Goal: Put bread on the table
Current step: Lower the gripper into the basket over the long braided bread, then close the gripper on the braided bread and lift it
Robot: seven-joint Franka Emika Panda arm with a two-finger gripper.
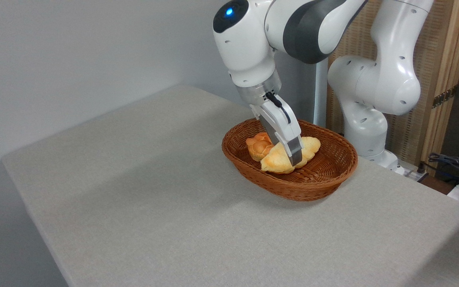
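Observation:
The bread [278, 160], a long golden braided loaf, lies in the brown wicker basket [325, 175] on the grey-beige table [153, 191]. My gripper [295, 159] reaches down into the basket and straddles the middle of the loaf. One finger [293, 150] shows against the loaf's near side. The other finger is hidden behind the loaf, so I cannot tell whether the jaws are closed on it.
A small round orange bun [258, 145] sits in the basket, touching the loaf's left side. The robot base [369, 119] stands behind the basket at the right. Cables [456, 163] lie off the table at the far right.

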